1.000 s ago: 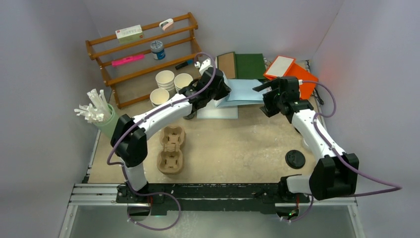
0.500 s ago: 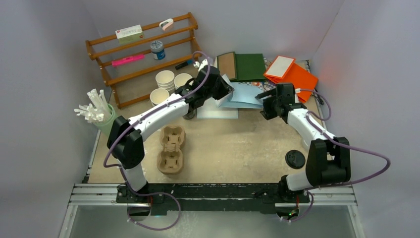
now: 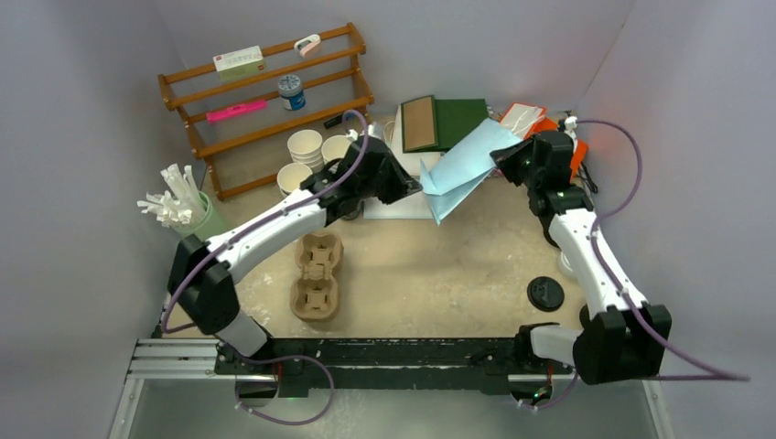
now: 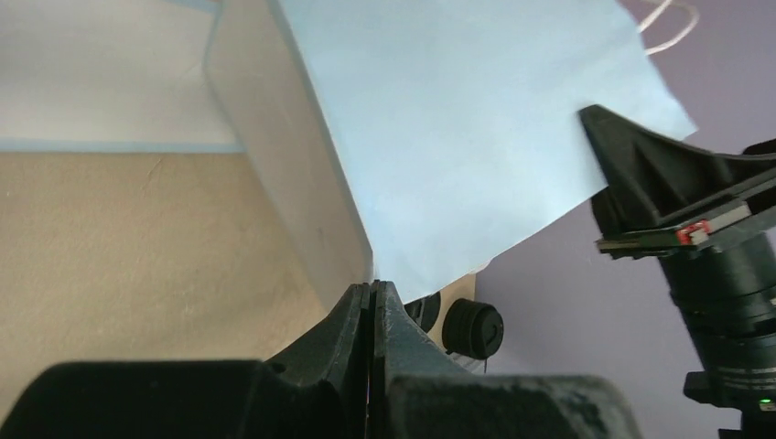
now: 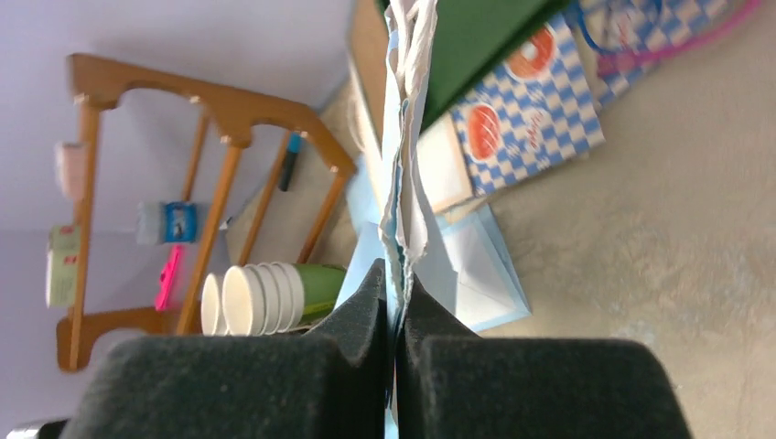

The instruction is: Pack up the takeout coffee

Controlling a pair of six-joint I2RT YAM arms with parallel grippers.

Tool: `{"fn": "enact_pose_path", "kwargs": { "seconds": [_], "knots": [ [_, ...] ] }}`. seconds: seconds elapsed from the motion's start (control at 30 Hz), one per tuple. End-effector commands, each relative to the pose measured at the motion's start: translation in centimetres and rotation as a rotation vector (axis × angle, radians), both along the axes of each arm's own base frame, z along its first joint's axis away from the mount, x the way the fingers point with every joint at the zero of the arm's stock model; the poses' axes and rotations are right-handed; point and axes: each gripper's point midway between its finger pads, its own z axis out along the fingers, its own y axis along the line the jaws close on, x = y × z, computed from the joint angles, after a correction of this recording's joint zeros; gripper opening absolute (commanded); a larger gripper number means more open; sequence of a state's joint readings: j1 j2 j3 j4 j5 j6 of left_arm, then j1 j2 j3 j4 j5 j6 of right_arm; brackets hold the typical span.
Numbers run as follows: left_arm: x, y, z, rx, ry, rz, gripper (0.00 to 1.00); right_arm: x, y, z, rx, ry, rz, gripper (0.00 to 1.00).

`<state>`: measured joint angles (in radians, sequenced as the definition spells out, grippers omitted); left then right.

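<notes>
Two grippers share the light blue paper bag [image 3: 462, 165], held tilted at the far middle of the table. The left gripper [image 3: 414, 186] is pinched on its lower left edge, and the right gripper [image 3: 509, 157] is clamped on its upper right rim. The step appears to be opening the bag. Next, the arms would need to draw its walls apart and stand it upright. The takeout coffee [image 3: 565, 264] seems to be the small white shape half hidden by the right forearm, well nearer than both grippers and just beyond the black lid [image 3: 546, 293]. This identification is uncertain.
</notes>
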<state>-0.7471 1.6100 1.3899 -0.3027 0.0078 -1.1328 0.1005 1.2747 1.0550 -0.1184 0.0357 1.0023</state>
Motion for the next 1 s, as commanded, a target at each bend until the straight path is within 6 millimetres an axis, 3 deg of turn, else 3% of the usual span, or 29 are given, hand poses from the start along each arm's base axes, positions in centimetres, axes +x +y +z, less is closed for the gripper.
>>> {"fn": "enact_pose_path", "kwargs": {
  "seconds": [0.0, 0.13, 0.23, 0.27, 0.33, 0.43, 0.53, 0.8, 0.97],
  "knots": [
    [-3.6, 3.3, -1.8, 0.072, 0.039, -0.03, 0.0, -0.9, -0.8, 7.2, -0.236, -0.234, 0.108, 0.0],
    [-6.6, 4.9, -5.5, 0.132, 0.101, -0.105, 0.0, -3.1, 2.5, 9.1, -0.311, -0.327, 0.325, 0.0],
    [-7.5, 6.2, -5.7, 0.199, 0.071, -0.146, 0.0, -5.7, 6.2, 7.7, -0.444, -0.324, 0.445, 0.0],
    [-7.5, 6.7, -5.2, 0.222, 0.044, -0.151, 0.05, -6.8, 7.2, 6.9, -0.483, -0.324, 0.481, 0.0],
    [-7.2, 7.4, -3.2, 0.266, -0.023, -0.164, 0.25, -8.5, 7.8, 5.1, -0.533, -0.309, 0.509, 0.0],
    [-7.3, 8.0, -0.8, 0.322, -0.09, -0.216, 0.58, -10.5, 6.9, 3.4, -0.57, -0.315, 0.513, 0.0],
    [-7.6, 8.2, 1.4, 0.318, -0.14, -0.239, 0.79, -11.9, 6.7, 2.3, -0.594, -0.329, 0.554, 0.06],
    [-8.1, 4.0, 9.1, -0.055, -0.349, -0.299, 0.87, -13.7, 7.4, 0.2, -0.611, -0.323, 0.665, 0.13],
    [-6.4, 0.8, 12.0, -0.219, -0.388, -0.305, 0.78, -14.2, 7.9, -0.8, -0.634, -0.317, 0.73, 0.13]
  ]
}}
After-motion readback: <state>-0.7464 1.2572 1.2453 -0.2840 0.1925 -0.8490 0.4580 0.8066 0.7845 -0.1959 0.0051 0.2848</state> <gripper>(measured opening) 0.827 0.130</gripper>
